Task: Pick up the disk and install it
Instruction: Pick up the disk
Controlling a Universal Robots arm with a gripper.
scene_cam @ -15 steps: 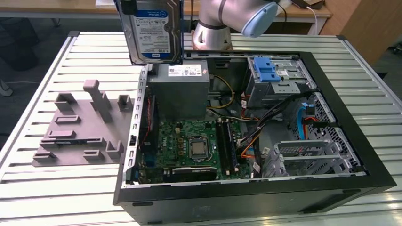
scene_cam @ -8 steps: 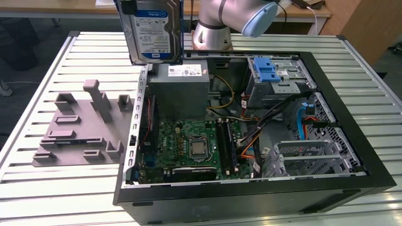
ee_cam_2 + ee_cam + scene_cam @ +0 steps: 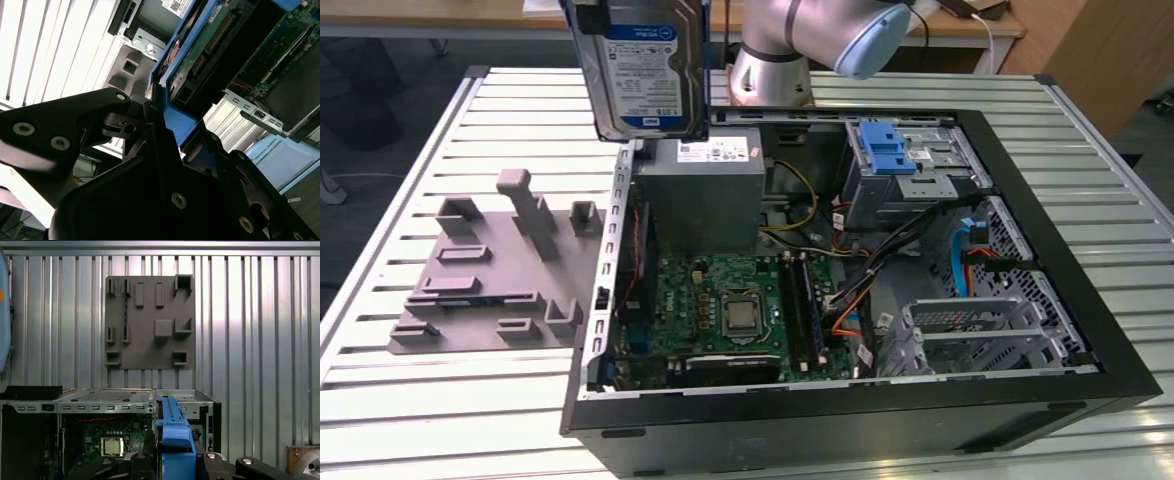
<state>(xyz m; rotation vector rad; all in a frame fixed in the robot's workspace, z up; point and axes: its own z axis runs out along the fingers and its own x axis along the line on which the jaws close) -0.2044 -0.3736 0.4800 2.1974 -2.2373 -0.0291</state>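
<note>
Upper end of disk (image 3: 644,70) cut off by exterior view's top edge. Same edge crops robot arm (image 3: 807,40). First wrist view: disk's gripped end hidden behind gripper (image 3: 175,458).

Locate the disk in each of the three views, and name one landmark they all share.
Exterior view: the disk hangs upright at the top edge, label facing the camera, above the case's wall on the exterior view's left.
Second wrist view: its blue frame and green circuit board run up from the end effector clamping it.
First wrist view: its blue frame shows edge-on.
Shared landmark: the open computer case.
</note>
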